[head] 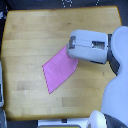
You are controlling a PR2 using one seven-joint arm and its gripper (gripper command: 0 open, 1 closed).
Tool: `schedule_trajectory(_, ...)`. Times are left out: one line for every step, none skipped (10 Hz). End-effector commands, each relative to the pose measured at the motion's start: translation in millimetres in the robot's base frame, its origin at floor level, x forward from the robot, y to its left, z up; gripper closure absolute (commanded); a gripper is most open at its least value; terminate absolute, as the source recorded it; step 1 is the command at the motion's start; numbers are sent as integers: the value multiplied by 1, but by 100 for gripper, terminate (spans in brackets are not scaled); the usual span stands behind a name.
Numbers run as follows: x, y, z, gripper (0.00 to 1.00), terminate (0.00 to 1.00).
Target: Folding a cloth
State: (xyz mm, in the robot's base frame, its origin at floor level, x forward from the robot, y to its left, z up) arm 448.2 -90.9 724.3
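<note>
Jaws hidden under the wrist housing, their state impossible to tell, the gripper (71,51) is hovering over the cloth's (59,71) two-o'clock corner. The cloth is lying flat at about the table's (30,30) centre. Apparently the opening grasp; next, that corner needs carrying toward eight o'clock. The arm (92,46) is reaching in from three o'clock.

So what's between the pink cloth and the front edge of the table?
Nothing. In the exterior view, only bare wood of the table lies between the pink cloth and the table's lower edge.
</note>
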Motion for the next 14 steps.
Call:
schedule_trajectory(-2, -1, 0, 100, 0)
schedule_trajectory(-1, -1, 1, 100, 0)
schedule_trajectory(0, -1, 1, 100, 0)
schedule_trajectory(-1, -2, 3, 100, 0)
schedule_trajectory(-2, -5, 7, 100, 0)
schedule_trajectory(-2, -6, 7, 100, 0)
schedule_trajectory(-1, -7, 16, 100, 0)
schedule_trajectory(10, -1, 30, 100, 0)
schedule_trajectory(17, 2, 37, 100, 0)
schedule_trajectory(22, 9, 53, 100, 0)
schedule_trajectory(24, 14, 66, 100, 0)
schedule_trajectory(18, 24, 82, 100, 0)
schedule_trajectory(5, 35, 96, 100, 0)
schedule_trajectory(-1, 38, 102, 100, 0)
